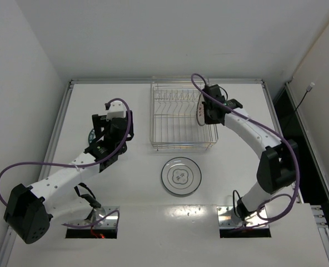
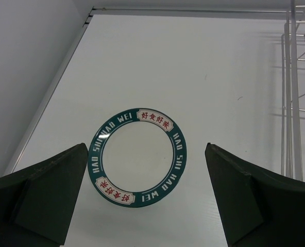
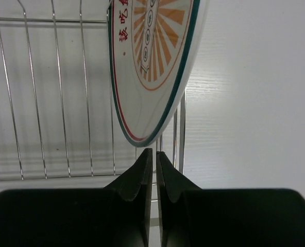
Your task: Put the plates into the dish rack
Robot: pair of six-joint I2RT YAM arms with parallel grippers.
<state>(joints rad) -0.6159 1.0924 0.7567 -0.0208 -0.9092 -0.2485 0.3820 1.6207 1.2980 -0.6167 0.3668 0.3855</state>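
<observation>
Slotting step on the right side: right gripper (image 3: 151,153) is shut on nothing, right by the rim of the orange-sunburst plate (image 3: 152,67), which stands on edge in the 3 o'clock end of the dish rack (image 1: 184,147). Edge-up makes sense: the plate has to drop between the wires, flat it would just sit on top. In the wrist view its face leans a little off the rack wires, and I can't tell if the far edge is seated yet. Left gripper (image 2: 146,154) is spread wide, holding nothing, hovering above the green-rimmed plate (image 2: 137,159), which lies flat on the table (image 1: 125,189) at the rack's 9 o'clock. Wide jaws look like staging for a rim grab. Grey plate (image 1: 181,177) lies flat at the rack's 6 o'clock, apart from both arms. Judgement: one of three being loaded, two to go. Risk: flat plates give little rim to bite.
</observation>
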